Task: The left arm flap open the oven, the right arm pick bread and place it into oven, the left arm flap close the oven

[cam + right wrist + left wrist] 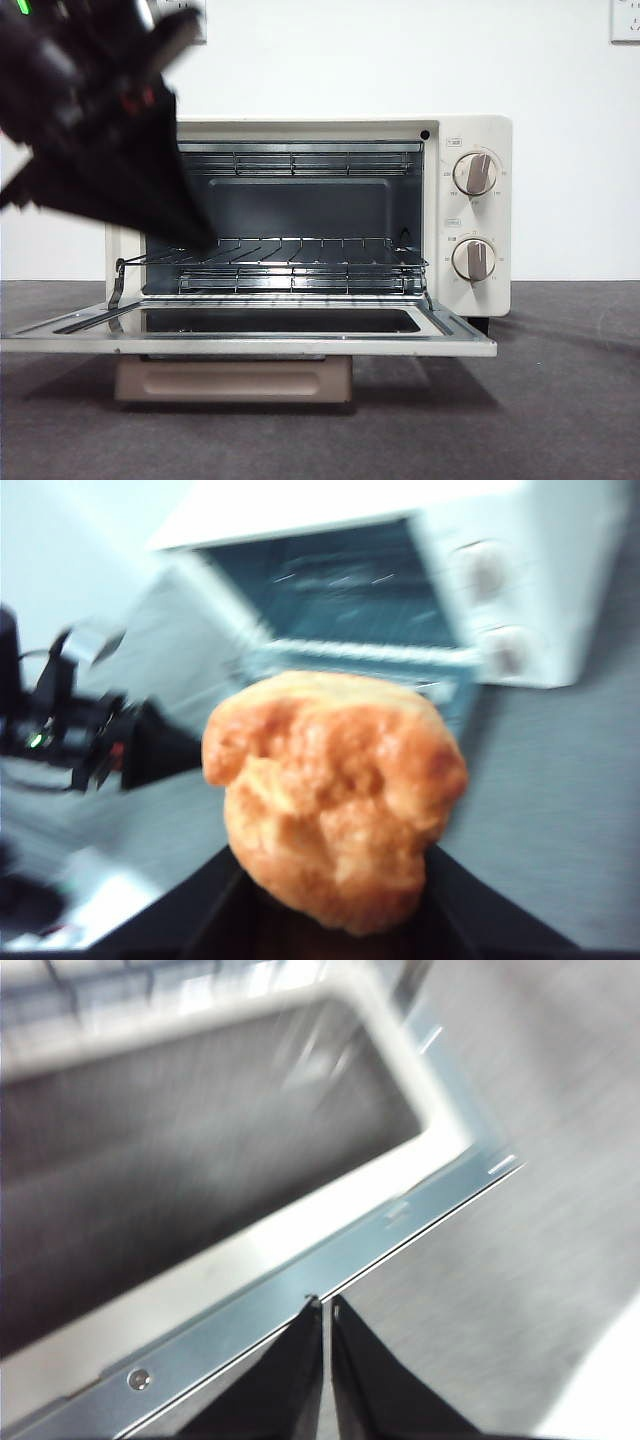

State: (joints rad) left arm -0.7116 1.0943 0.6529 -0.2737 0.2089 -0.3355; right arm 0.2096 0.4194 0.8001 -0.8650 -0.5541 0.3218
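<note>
The cream-white oven (470,130) stands with its door (250,343) flapped down flat and its wire rack (290,255) bare. My left gripper (195,235) comes in big and dark from the upper left, its tip in front of the oven's left opening. In the left wrist view its jaws (322,1305) are shut on nothing, just above the door's metal edge (400,1230). My right gripper (330,880) is shut on the golden-brown bread (335,795), held in the air in front of the open oven (540,540). The bread does not show in the front view.
Two beige knobs (475,173) sit on the oven's right panel. The beige handle (235,380) hangs under the lowered door. The left arm (150,750) shows beside the door in the right wrist view. Dark grey tabletop (560,400) surrounds the oven.
</note>
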